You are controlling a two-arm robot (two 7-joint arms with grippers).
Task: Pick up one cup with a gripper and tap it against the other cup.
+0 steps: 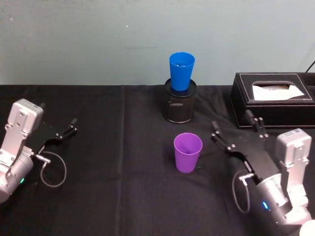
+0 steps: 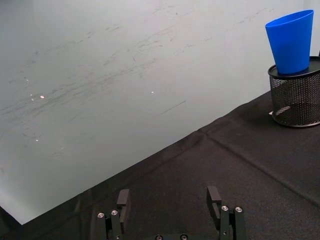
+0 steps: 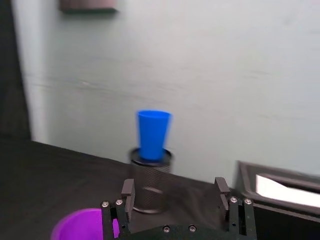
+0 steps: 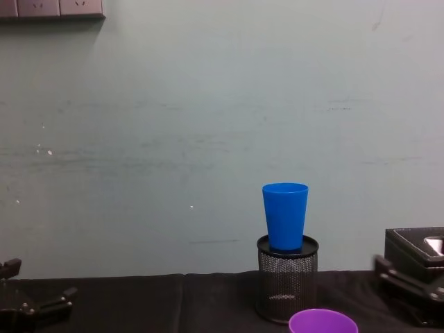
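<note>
Standing upright mid-table (image 1: 123, 147): purple cup (image 1: 187, 152). Blue cup (image 1: 181, 71), upright, standing on upturned black mesh pen holder (image 1: 179, 105) near far edge. Right gripper (image 1: 239, 129), jaws wide, empty, just beside purple cup. Left gripper (image 1: 58, 121), open, empty, near left edge.

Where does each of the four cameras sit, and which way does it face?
Head: high, looking down on the purple cup, left gripper and right gripper.
Left wrist: behind its open fingers, facing the wall and blue cup.
Right wrist: behind its open fingers, facing the blue cup on the mesh pen holder.
Chest: low, level with the table.
All four views share the blue cup.
</note>
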